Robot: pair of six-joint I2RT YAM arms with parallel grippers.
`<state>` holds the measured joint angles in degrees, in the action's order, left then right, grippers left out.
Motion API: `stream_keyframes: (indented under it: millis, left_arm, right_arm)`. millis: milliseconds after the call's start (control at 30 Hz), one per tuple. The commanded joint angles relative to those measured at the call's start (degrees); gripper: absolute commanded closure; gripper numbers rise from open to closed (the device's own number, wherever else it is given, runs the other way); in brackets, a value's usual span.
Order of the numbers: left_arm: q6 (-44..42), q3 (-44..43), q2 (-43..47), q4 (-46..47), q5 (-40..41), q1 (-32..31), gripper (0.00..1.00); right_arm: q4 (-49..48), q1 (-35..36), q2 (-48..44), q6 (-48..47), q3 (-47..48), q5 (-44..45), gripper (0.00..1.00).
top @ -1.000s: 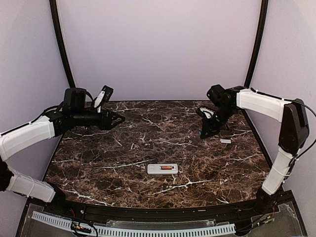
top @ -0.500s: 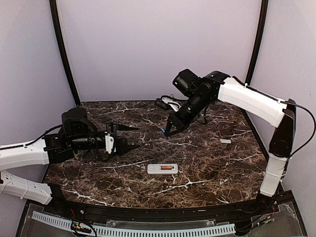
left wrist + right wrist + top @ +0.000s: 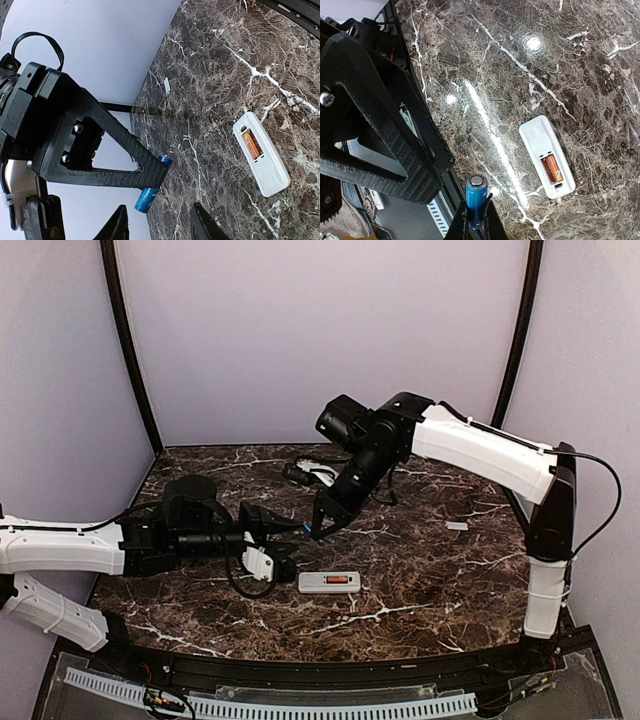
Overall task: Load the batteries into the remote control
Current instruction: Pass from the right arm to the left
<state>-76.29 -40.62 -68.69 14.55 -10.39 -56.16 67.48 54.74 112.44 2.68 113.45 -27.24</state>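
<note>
A white remote control (image 3: 329, 583) lies on a dark marbled worktop (image 3: 420, 575) (battery bay facing up), near the front middle. An orange battery (image 3: 251, 144) sits inside the bay. Above and behind the remote, the right tool (image 3: 318, 532) pinches a blue battery (image 3: 475, 194) between its tips. The left tool (image 3: 295, 545) hovers just beside it, fingers parted with nothing between them. A small whitish cover plate (image 3: 457, 526) lies well apart to the right.
</note>
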Motion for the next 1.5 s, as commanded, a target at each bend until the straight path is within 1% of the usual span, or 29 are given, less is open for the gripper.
stream_keyframes:
  millis: [0,133,200,300,567,800,1067,1300,1367,1467]
  left_arm:
    - [0.3,-2.1,-0.2,0.1,1.6,-0.6,0.59]
    - [-0.1,-1.7,-0.6,1.5,3.1,-0.7,0.6]
    - [1.1,-1.7,-0.3,2.1,2.9,-0.8,0.6]
    - [1.2,-1.8,0.0,1.1,2.6,-0.7,0.61]
    - [-0.5,-1.8,0.4,0.6,3.5,-0.8,0.69]
    - [-1.3,-2.2,1.3,-0.4,4.3,-0.8,0.72]
    - [-2.0,-1.7,1.4,-0.2,4.7,-1.1,0.84]
    - [-2.2,-1.7,1.2,-0.6,5.2,-1.2,0.88]
    - [-2.0,-1.7,1.1,-0.6,5.3,-1.2,0.91]
    - [-1.5,-1.8,1.2,-0.7,5.3,-1.2,1.0]
  right_arm:
    - [0.0,1.2,0.7,-1.5,1.6,-0.5,1.0]
    - [0.1,1.8,0.9,-2.0,1.6,-0.9,1.0]
    - [0.8,2.1,1.4,-2.2,2.0,-0.5,1.0]
    - [0.7,2.4,1.3,-2.2,2.3,-1.1,1.0]
    - [0.8,2.7,1.6,-2.3,3.8,-1.8,1.0]
    - [2.3,2.7,2.7,-2.3,6.2,-1.6,1.0]
    - [3.2,2.7,4.2,-3.9,8.2,-1.8,1.0]
    - [3.0,2.7,4.3,-4.3,8.5,-1.9,1.0]
    - [2.9,2.7,4.2,-4.3,8.4,-2.0,1.0]
    - [2.7,2.7,4.1,-4.4,8.0,-1.8,1.0]
